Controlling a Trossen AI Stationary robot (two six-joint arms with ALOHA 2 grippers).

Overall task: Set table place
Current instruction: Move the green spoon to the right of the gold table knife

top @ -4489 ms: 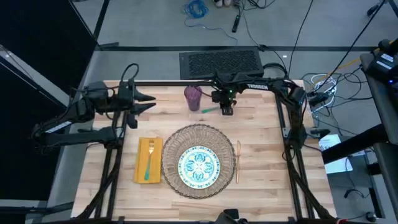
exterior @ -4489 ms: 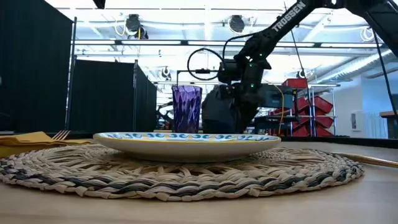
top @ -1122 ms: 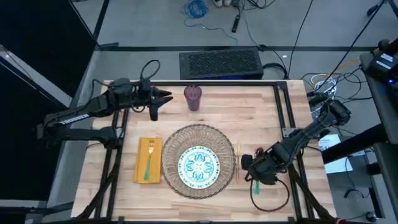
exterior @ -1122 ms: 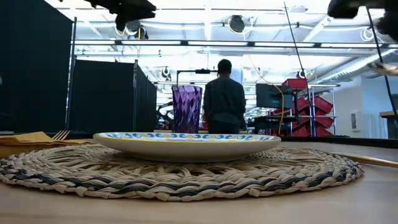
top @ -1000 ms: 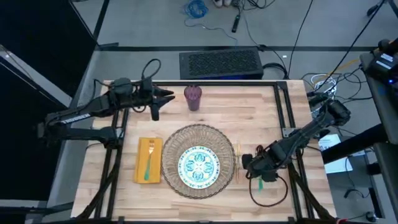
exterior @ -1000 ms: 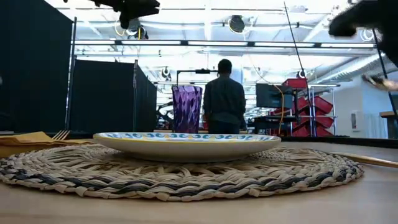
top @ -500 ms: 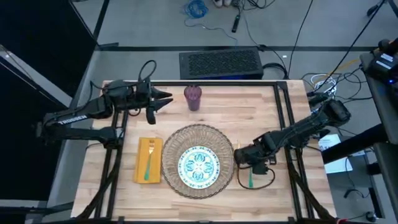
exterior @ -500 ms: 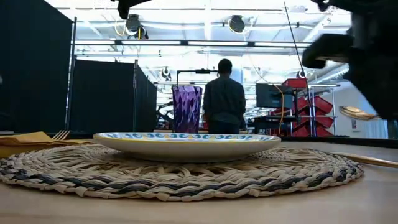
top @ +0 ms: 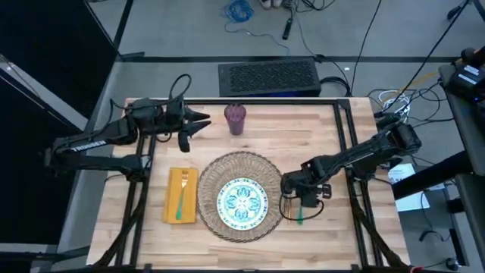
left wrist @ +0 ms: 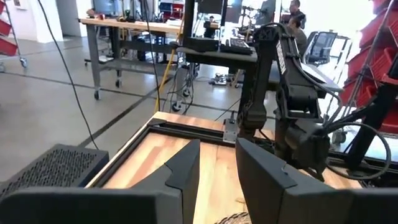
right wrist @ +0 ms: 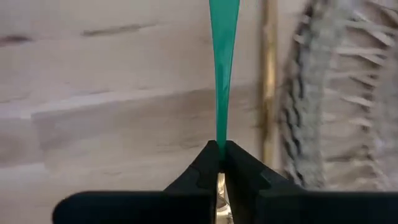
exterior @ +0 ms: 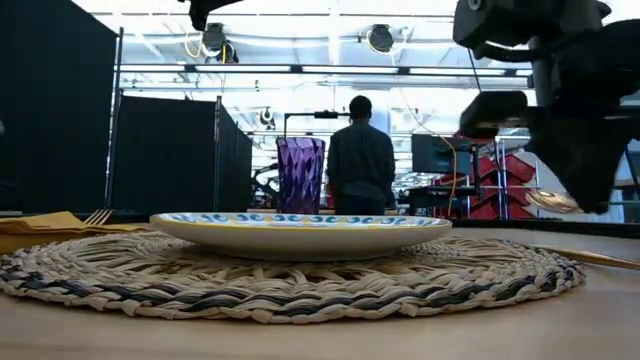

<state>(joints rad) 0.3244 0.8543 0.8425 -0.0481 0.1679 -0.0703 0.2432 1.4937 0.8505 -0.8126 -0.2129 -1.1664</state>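
A round woven placemat (top: 241, 163) lies mid-table with the white, teal-patterned plate (top: 242, 202) on it. Left of it, a teal-handled fork (top: 180, 199) rests on the yellow napkin (top: 171, 199). The purple cup (top: 235, 119) stands at the far side. A gold knife (right wrist: 268, 74) lies on the wood right of the placemat. My right gripper (top: 292, 189) hovers over the knife, shut on a spoon (top: 299, 217) with a teal handle and gold bowl (exterior: 553, 200). My left gripper (left wrist: 217, 174) hangs open in the air left of the cup. My right gripper pinches the spoon between its two fingers where the teal handle meets the gold part (right wrist: 221, 135). The handle (right wrist: 224, 56) sticks out past the fingertips toward the table's near edge, parallel to the knife. The spoon is lifted clear of the table.
Black rails frame the wooden table (top: 318, 136). Bare wood lies right of the knife and between the cup and the placemat. A person (exterior: 360, 160) stands in the room beyond the far edge.
My right gripper has carried the spoon from the far side by the cup toward the placemat, and it now hangs over the knife. In the low view it has come nearer and is partly cut off by the frame. The spoon stays in the hold, clear of the table.
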